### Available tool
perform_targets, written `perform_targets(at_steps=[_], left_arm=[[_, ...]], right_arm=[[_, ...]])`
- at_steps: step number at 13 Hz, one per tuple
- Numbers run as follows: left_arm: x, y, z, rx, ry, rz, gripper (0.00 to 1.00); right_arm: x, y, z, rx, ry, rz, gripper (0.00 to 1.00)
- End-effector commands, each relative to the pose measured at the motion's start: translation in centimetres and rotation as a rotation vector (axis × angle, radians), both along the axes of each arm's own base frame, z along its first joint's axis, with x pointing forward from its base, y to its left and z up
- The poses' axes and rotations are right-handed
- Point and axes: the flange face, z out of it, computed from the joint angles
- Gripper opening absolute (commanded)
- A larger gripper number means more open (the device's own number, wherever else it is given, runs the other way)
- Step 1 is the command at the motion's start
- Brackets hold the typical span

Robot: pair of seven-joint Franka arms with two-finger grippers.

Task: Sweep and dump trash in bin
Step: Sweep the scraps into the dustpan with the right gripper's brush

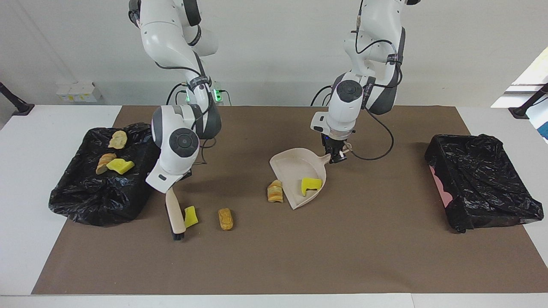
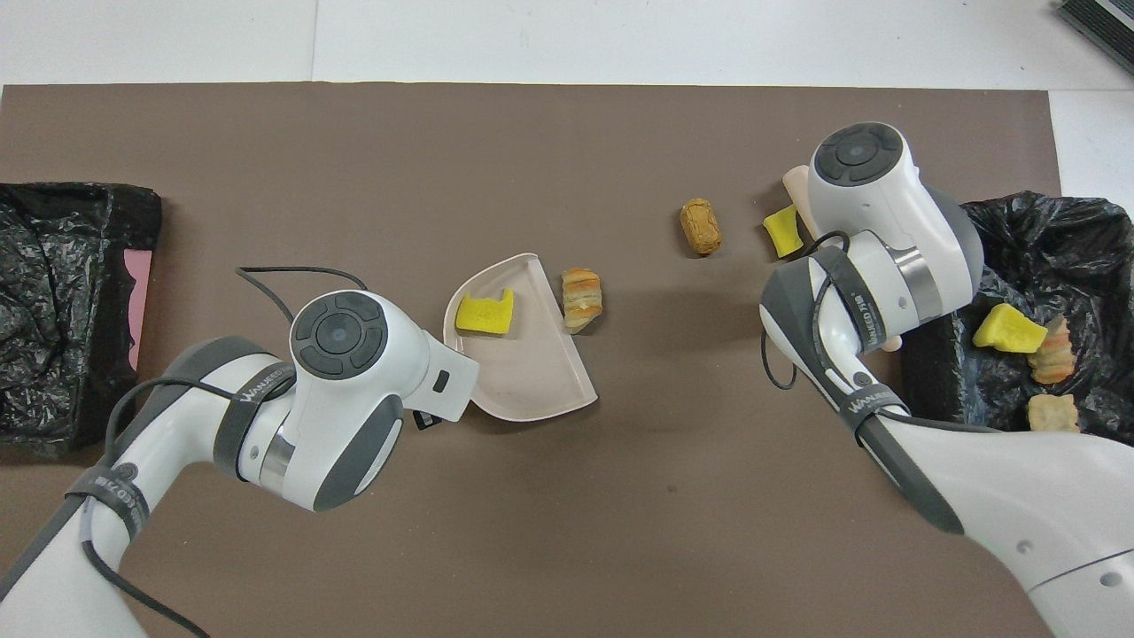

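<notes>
Holding the brush (image 1: 174,211) by its handle, right gripper (image 1: 183,174) clamped; bristles touch a yellow scrap (image 1: 190,216), tan lump (image 1: 225,218) just beside. Left gripper (image 1: 338,157) closed on the dustpan (image 1: 295,164) handle; one yellow scrap (image 1: 310,185) inside, striped lump (image 1: 275,191) at its lip. Three scraps on the black bag (image 1: 92,192).

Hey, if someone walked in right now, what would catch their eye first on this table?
Probably the beige dustpan held by the left gripper mid-table, a yellow chunk inside. Then the right gripper pressing a brush against another yellow scrap, beside a black-lined bin already holding trash.
</notes>
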Motion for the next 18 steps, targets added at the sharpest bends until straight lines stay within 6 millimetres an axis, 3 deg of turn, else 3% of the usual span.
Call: perform_targets(at_steps=[1, 4, 6, 12, 15, 18], left_arm=[[-0.6, 0.9, 0.4, 0.026, -0.01, 0.018, 0.0], [-0.5, 1.0, 0.4, 0.026, -0.01, 0.019, 0.0], [-0.5, 1.0, 0.4, 0.025, -0.012, 0.019, 0.0], [-0.5, 1.0, 0.4, 0.025, -0.012, 0.019, 0.0], [-0.5, 1.0, 0.4, 0.025, -0.012, 0.021, 0.0], [-0.5, 1.0, 0.4, 0.024, -0.013, 0.019, 0.0]], right_arm=[[0.4, 4.3, -0.6, 0.057, 0.015, 0.035, 0.0], [0.1, 7.5, -0.5, 0.151, 0.006, 0.02, 0.0], [-0.6, 11.2, -0.6, 0.2, -0.007, 0.064, 0.0], [-5.8, 19.2, -1.0, 0.304, 0.054, 0.182, 0.0], [-9.1, 22.1, -1.0, 0.33, 0.103, 0.257, 0.0], [-10.2, 23.8, -0.7, 0.445, 0.18, 0.32, 0.0]])
